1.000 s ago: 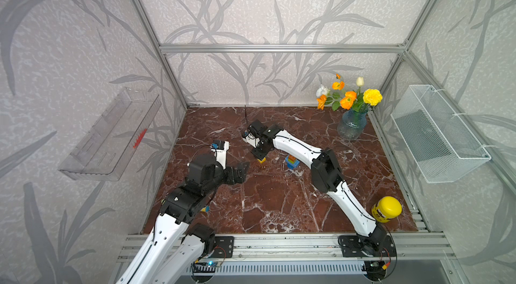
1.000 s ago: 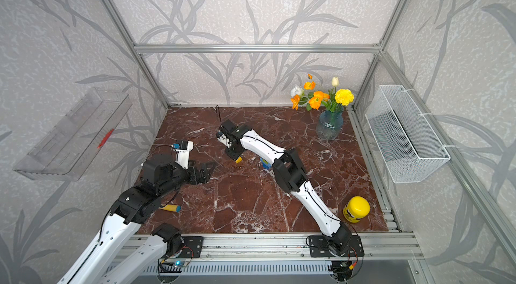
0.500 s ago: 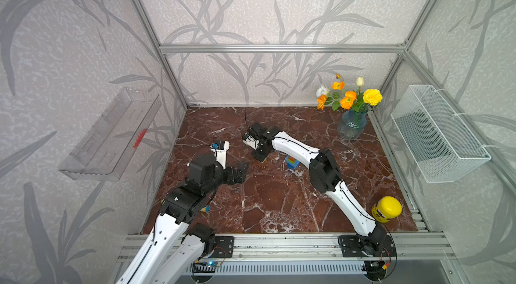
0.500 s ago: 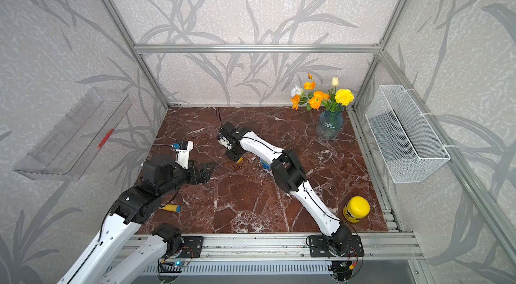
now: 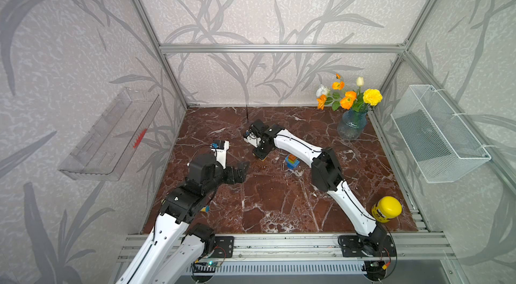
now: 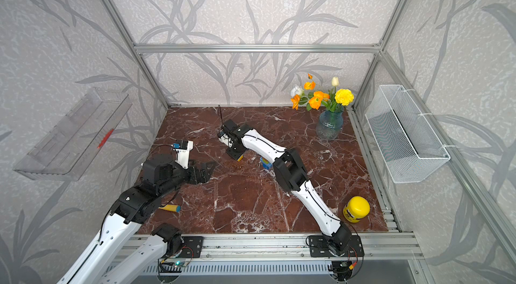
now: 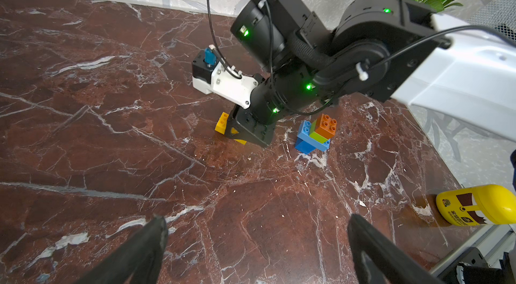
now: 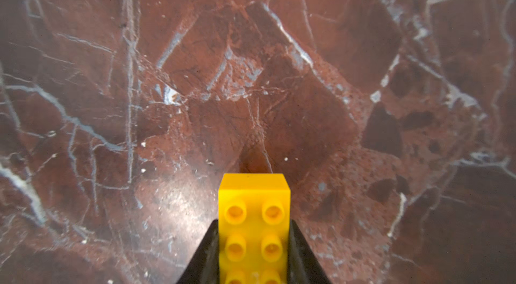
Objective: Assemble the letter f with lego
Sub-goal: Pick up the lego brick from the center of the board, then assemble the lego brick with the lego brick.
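A long yellow lego brick (image 8: 254, 212) lies on the marble table, studs up. My right gripper (image 8: 253, 224) is shut on it, with a black finger pressed against each long side. In both top views the right gripper (image 5: 261, 154) (image 6: 236, 153) points down at the table's middle, and yellow brick (image 5: 262, 158) (image 6: 239, 158) peeks out below it. Just to its right stands a small stack (image 5: 292, 160) (image 6: 265, 163) (image 7: 315, 136): blue at the bottom, then green, then orange on top. My left gripper (image 7: 257, 229) (image 5: 241, 169) is open and empty, well short of the yellow brick (image 7: 222, 122).
A blue vase of flowers (image 5: 351, 128) stands at the back right. A yellow bottle (image 5: 386, 209) lies near the front right edge. A small yellow and blue object (image 6: 170, 207) lies by the left arm. A wire basket (image 5: 435, 134) and a clear shelf (image 5: 111, 134) hang on the side walls.
My right gripper has settled slightly over the yellow brick and its fingers have closed in on it. The left arm and the stack have not moved.
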Robot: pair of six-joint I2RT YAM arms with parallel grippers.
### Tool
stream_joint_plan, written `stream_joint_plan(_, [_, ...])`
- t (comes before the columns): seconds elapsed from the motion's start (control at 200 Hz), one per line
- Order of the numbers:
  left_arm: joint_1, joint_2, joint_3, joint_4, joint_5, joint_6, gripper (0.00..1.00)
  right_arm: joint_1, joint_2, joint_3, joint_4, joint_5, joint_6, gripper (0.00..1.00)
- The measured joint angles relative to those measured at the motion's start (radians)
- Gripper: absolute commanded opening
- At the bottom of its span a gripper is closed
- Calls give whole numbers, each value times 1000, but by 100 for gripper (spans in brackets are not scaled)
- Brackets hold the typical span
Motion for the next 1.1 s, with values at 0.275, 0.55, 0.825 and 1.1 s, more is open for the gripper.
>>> stream_joint_plan(0.275, [0, 133, 45, 58, 42, 14, 99, -68, -212, -2, -61, -31, -38, 22])
stream_joint_plan(0.55, [-8, 250, 111, 206, 146, 55, 99, -142, -373, -32, -129, -51, -74, 22])
stream_joint_plan(0.825, [-127, 355, 52, 397, 205, 118, 100, -182, -499, -251, -149, -54, -97, 22])
stream_joint_plan(1.1, [-274, 353, -212, 578, 111, 164, 99, -185, -647, -521, -95, -61, -136, 23])
